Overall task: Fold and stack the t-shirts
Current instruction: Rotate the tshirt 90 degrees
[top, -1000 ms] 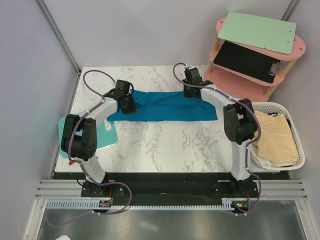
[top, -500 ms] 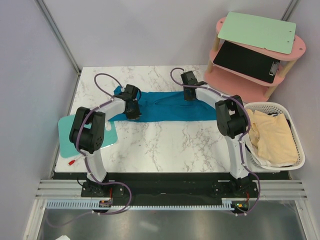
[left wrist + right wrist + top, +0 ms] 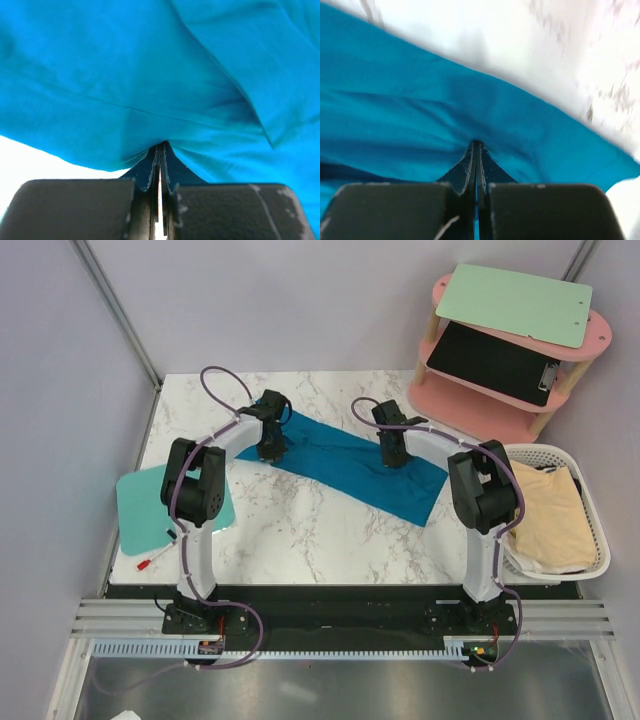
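Note:
The teal-blue t-shirt point(image 3: 350, 465) lies as a long folded band, slanting from the far left down to the right on the marble table point(image 3: 300, 530). My left gripper point(image 3: 270, 448) is shut on its left end; in the left wrist view the cloth point(image 3: 150, 90) bunches into the closed jaws point(image 3: 160, 150). My right gripper point(image 3: 394, 457) is shut on the band's far edge near the right end; the right wrist view shows the cloth point(image 3: 445, 115) pinched at my gripper point(image 3: 477, 147). Cream-yellow t-shirts point(image 3: 545, 515) lie in the white basket point(image 3: 598, 540).
A mint-green mat point(image 3: 140, 510) lies at the table's left edge with a red-tipped pen point(image 3: 155, 558) near it. A pink shelf point(image 3: 600, 340) at the back right bears a mint-green board point(image 3: 515, 302) and a black clipboard point(image 3: 495, 365).
Both grippers have swung with the teal shirt. The left end moved farther back and right, and the band now slants with its right end nearer the front.

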Available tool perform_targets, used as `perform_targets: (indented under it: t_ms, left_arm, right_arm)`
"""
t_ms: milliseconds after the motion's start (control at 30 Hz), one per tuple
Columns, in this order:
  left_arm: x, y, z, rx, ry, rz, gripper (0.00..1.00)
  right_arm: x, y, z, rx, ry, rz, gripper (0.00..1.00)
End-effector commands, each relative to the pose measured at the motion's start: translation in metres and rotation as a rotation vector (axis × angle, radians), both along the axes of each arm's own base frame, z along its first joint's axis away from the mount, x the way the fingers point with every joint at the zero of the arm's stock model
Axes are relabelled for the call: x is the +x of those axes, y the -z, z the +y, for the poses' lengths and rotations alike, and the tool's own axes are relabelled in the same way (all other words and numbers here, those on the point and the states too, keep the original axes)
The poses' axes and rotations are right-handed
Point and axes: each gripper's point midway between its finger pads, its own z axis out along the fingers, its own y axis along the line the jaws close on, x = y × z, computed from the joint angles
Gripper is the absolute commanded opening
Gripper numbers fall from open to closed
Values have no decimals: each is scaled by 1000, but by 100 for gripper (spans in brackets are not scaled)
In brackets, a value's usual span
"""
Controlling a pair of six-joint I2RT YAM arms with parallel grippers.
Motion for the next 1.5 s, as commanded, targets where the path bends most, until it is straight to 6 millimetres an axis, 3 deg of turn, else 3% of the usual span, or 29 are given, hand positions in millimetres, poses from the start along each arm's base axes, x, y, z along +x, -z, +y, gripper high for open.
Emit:
perform_targets:
  t_ms: [0,67,100,133,200,267,367,433,567,600,633,667,700,733,767,800,833,900,933,1133,1300,1467]
  left_arm:
    - [18,11,9,94,20,21,2]
    - [39,-2,4,92,31,-16,2]
    - [39,8,3,104,49,19,2]
    - [56,-7,-4,87,55,-25,2]
    - [67,-2,-11,72,78,-17,2]
    - [85,-17,-25,26,102,-54,2]
    - [99,-29,-38,-15,143,-77,2]
    - [94,-44,-41,-27,157,-92,2]
    - [63,-81,-48,-35,194,-150,2]
    - [55,-85,-49,-47,199,-163,2]
    - [31,-72,-48,-51,212,-123,2]
    - [26,-101,-61,-108,225,-201,2]
    - [15,-106,-64,-130,230,-212,2]
    - [-6,-91,-68,-164,250,-166,2]
    - [-15,-111,-80,-225,260,-213,2]
    - [-24,-110,-85,-252,270,-212,2]
    - [-45,-94,-90,-279,294,-159,2]
    - [-64,-96,-106,-314,315,-162,2]
    - [-85,-82,-115,-327,350,-114,2]
    - [-145,-42,-150,-429,390,-3,2]
    - [-180,-18,-168,-478,379,66,2]
    - [-204,-2,-177,-472,380,119,2]
  right_arm:
    - [-85,18,-3,-14,-57,271,0]
    - [-105,15,11,33,-97,301,0]
    - [-113,15,16,51,-117,318,0]
    - [-130,19,27,84,-153,356,0]
    - [-148,22,38,131,-177,392,0]
    - [-168,23,64,246,-238,451,0]
    - [-188,27,93,365,-314,500,0]
    - [-184,23,102,383,-342,478,0]
    - [-159,1,115,403,-371,376,0]
    - [-145,-11,122,412,-381,327,0]
    - [-137,-20,125,419,-384,297,0]
    - [-130,-27,130,427,-392,268,0]
    - [-116,-40,136,433,-397,219,0]
    - [-108,-46,140,436,-398,195,0]
    - [-101,-51,143,441,-400,173,0]
    - [-88,-64,150,457,-407,130,0]
    - [-79,-63,150,451,-397,118,0]
    - [-55,-76,155,461,-389,58,0]
    - [-46,-70,155,455,-379,58,0]
    - [22,-68,160,487,-302,-42,0]
    - [62,-57,162,480,-267,-109,0]
    - [80,-48,161,460,-257,-162,0]
